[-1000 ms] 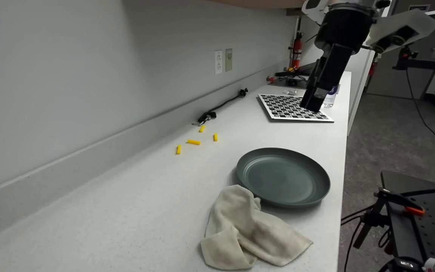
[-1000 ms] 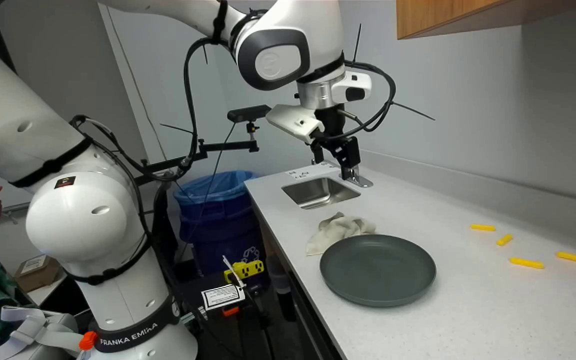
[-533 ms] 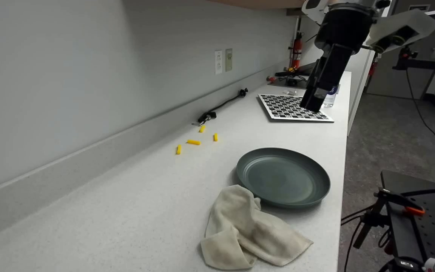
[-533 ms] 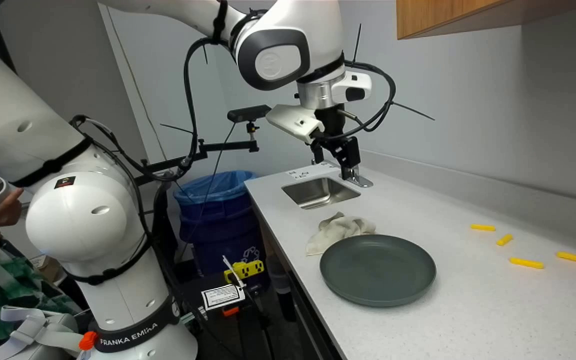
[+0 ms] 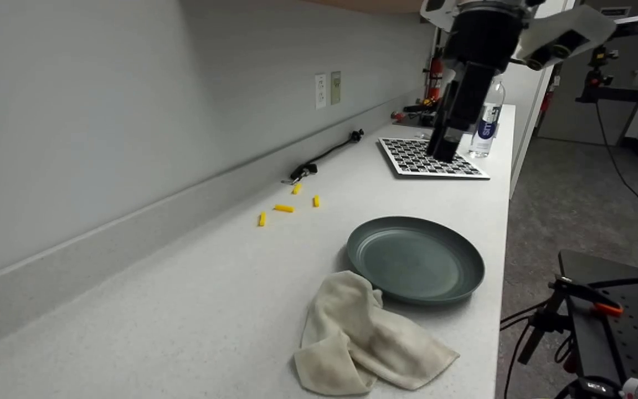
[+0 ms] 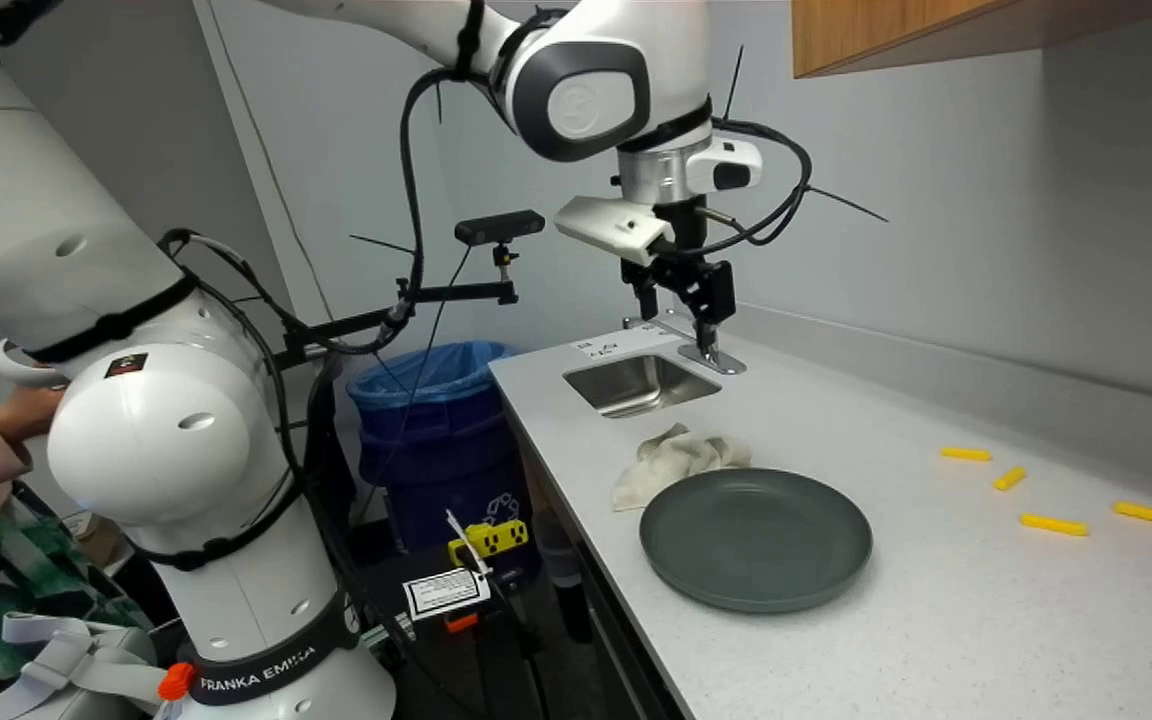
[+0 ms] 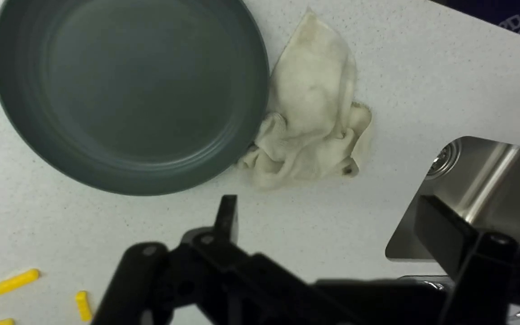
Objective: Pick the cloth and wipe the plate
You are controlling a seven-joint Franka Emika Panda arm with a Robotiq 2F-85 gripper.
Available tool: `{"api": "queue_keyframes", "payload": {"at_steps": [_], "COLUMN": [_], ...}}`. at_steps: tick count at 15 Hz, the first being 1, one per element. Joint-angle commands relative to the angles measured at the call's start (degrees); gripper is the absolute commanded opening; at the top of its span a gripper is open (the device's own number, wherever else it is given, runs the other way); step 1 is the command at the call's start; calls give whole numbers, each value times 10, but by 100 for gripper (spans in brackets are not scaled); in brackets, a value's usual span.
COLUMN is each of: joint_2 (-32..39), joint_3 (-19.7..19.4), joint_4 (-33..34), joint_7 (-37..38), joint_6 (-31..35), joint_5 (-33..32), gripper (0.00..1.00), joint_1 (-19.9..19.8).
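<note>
The cream cloth (image 5: 374, 343) lies crumpled on the counter beside the dark green plate (image 5: 416, 260). Both also show in an exterior view, cloth (image 6: 681, 462) and plate (image 6: 756, 540). In the wrist view the cloth (image 7: 312, 95) meets the edge of the plate (image 7: 142, 90); whether part of it lies under the rim I cannot tell. The plate's surface is bare. My gripper (image 7: 330, 212) is open, with its fingers wide apart and nothing between them. It hangs above the counter, apart from cloth and plate, and shows in both exterior views (image 5: 443, 149) (image 6: 676, 322).
A steel sink (image 6: 641, 385) with a faucet (image 6: 711, 355) lies beyond the cloth. Several yellow sticks (image 6: 1053, 525) lie near the wall. A checkered board (image 5: 430, 158) and a bottle (image 5: 485, 124) stand farther along the counter. A wooden cabinet (image 6: 936, 35) hangs above.
The arm and open gripper have shifted a little, leftward in an exterior view, uncovering more of the bottle. A person's hand behind the arm has moved. Cloth and plate have not moved.
</note>
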Motion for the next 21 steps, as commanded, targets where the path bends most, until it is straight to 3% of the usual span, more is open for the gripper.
{"api": "queue_keyframes", "payload": {"at_steps": [1, 3, 4, 8, 14, 21], "joint_2": [134, 192, 123, 190, 199, 274], "joint_3": [25, 47, 49, 64, 68, 123], "joint_4": [146, 211, 130, 194, 204, 214], "joint_7": [4, 40, 8, 31, 30, 31], "joint_6": [-61, -91, -51, -68, -76, -68], "joint_5": [-5, -32, -5, -23, -28, -54], "gripper": [100, 100, 100, 100, 100, 100], "joint_1": [-8, -21, -26, -33, -36, -26]}}
